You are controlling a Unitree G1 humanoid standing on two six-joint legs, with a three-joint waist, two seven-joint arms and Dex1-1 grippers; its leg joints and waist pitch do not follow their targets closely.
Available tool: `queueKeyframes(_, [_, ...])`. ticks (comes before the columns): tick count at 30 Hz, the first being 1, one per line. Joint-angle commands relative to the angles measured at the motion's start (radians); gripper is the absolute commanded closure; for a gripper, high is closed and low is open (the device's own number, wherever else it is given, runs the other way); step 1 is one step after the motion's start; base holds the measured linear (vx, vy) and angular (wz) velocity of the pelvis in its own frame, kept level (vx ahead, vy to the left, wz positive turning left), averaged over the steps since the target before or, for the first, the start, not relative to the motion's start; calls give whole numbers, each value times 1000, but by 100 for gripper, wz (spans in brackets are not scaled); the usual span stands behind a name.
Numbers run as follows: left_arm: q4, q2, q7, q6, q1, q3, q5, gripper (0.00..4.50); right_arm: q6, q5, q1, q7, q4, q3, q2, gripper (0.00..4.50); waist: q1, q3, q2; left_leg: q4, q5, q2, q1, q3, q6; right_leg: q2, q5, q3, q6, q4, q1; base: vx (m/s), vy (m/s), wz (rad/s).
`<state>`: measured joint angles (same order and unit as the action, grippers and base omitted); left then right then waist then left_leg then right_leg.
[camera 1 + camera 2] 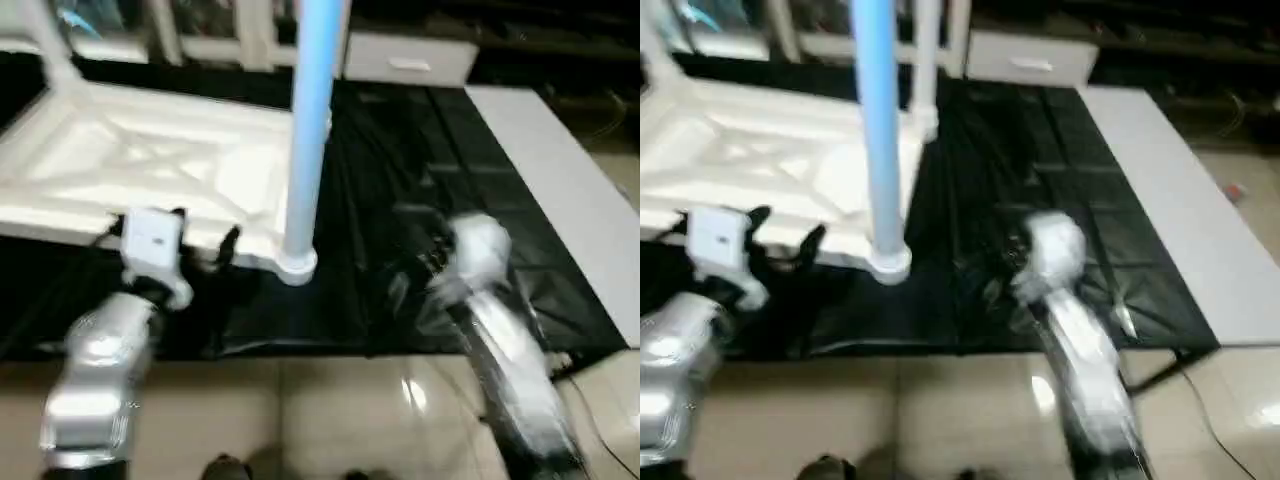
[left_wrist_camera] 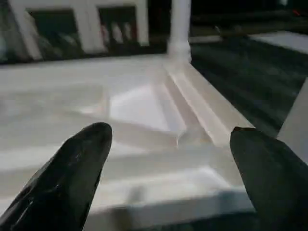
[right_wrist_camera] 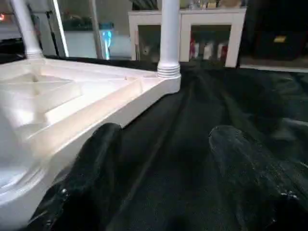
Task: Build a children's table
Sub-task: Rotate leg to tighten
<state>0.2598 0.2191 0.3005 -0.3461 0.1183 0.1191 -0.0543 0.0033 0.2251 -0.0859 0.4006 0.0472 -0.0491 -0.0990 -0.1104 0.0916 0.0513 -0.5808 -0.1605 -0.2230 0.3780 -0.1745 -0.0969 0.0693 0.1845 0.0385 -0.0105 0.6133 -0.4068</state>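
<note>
The children's table lies upside down on the black cloth: its white tabletop [image 1: 150, 160] shows the X-ribbed underside. One leg [image 1: 312, 120] stands upright in the near right corner socket [image 1: 297, 264]. Another leg [image 1: 926, 60] rises from the far right corner, and a third leg [image 1: 48, 45] from the far left. My left gripper [image 1: 206, 226] is open at the tabletop's near rim, with the rim [image 2: 159, 192] just beyond its fingers [image 2: 79, 168]. My right gripper [image 3: 167, 134] is open over bare cloth, to the right of the near right corner, holding nothing.
The black-draped work table [image 1: 420, 170] stretches out to the right. A long white board [image 1: 560, 170] lies along its right side. White shelving [image 3: 202, 29] stands behind. Beige floor tiles [image 1: 330, 420] run along the near edge.
</note>
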Motion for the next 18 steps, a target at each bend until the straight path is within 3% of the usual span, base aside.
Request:
queueKeyframes(1, [-21,0,-45,38,-2,-16,37,6,59,59,59,-5,-119,10,6,134,-32,-65,-1,0,-260,7,2,8,139,191,569,-122,96,-157,75,-35,51,-2])
queueKeyframes(2, [-44,-4,-54,52,0,-16,41,6,68,74,88,1,-138,27,9,134,-37,-63,5,-47,-205,3,32,40,151,258,752,-154,61,-181,94,-48,114,-15])
queueKeyframes(3, [-53,-5,-57,59,1,-15,43,6,73,77,98,3,-146,35,9,134,-36,-62,6,-61,-193,0,40,55,149,271,810,-156,56,-184,92,-54,185,-27])
queueKeyframes(4, [-86,-9,-65,84,3,-7,44,6,88,77,130,10,-172,65,10,134,-26,-60,-8,-43,-170,2,43,73,152,255,821,-128,79,-182,88,-54,185,-27])
queueKeyframes(6, [-103,-3,-64,91,4,-6,49,6,83,56,136,11,-172,88,10,134,-9,-58,-15,14,-218,14,25,62,172,184,774,-82,90,-167,70,-55,222,-13])
queueKeyframes(7, [-111,3,-62,90,2,-6,54,6,90,38,131,8,-167,109,18,134,41,-73,-47,71,-373,36,-46,30,205,56,568,6,91,-108,25,-56,214,-6])
queueKeyframes(8, [-110,4,-62,89,1,-5,55,6,101,33,130,5,-171,114,20,134,73,-73,-66,110,-469,36,-54,24,227,1,373,56,97,-49,21,-71,222,2])
queueKeyframes(9, [-97,0,-63,83,-3,-2,52,6,106,24,118,11,-167,124,18,134,79,-69,-74,138,-520,34,-43,15,218,-19,293,82,92,8,21,-84,224,0])
queueKeyframes(10, [-84,-6,-67,72,-12,3,46,6,121,19,111,15,-173,131,18,134,89,-69,-53,161,-587,18,-40,19,223,-18,167,110,63,74,33,-84,224,0])
queueKeyframes(11, [-77,-6,-68,68,-21,7,46,6,125,9,102,12,-170,134,21,134,76,-56,-50,177,-662,-3,-40,7,180,14,177,103,48,66,32,-82,150,2])
queueKeyframes(12, [-75,-5,-72,69,-25,10,45,6,132,6,98,8,-172,134,22,134,76,-56,-50,177,-662,-3,-40,7,180,14,177,103,48,66,32,-82,97,9])
queueKeyframes(13, [-70,-9,-89,67,-38,20,41,6,151,1,81,-9,-166,128,26,134,31,-73,27,42,-606,18,-24,-4,49,229,584,-46,39,-114,40,-82,97,9])
queueKeyframes(14, [-66,-11,-97,66,-46,24,40,6,148,-3,69,-16,-151,121,26,134,16,-59,21,-155,-418,32,-38,47,56,369,787,-131,48,-232,0,-10,138,-10])
queueKeyframes(15, [-62,-14,-105,64,-53,28,40,6,145,-7,57,-23,-136,113,26,134,45,-70,23,-242,-184,76,99,170,0,352,822,-105,57,-173,111,10,241,-44])
queueKeyframes(16, [-68,-14,-110,73,-53,29,40,6,143,-9,40,-32,-119,109,22,134,45,-70,23,-242,-184,76,99,170,0,352,822,-105,57,-173,111,10,241,-44])
queueKeyframes(17, [-76,-14,-123,81,-54,33,44,6,147,-7,18,-44,-94,101,15,134,27,-50,34,-148,-227,52,24,145,15,284,678,-30,177,-178,83,-68,279,-27])
queueKeyframes(18, [-80,-14,-134,85,-58,37,47,6,151,-6,0,-55,-76,95,9,134,28,-50,28,-97,-229,54,-9,132,46,239,661,-4,192,-174,71,-91,265,10])
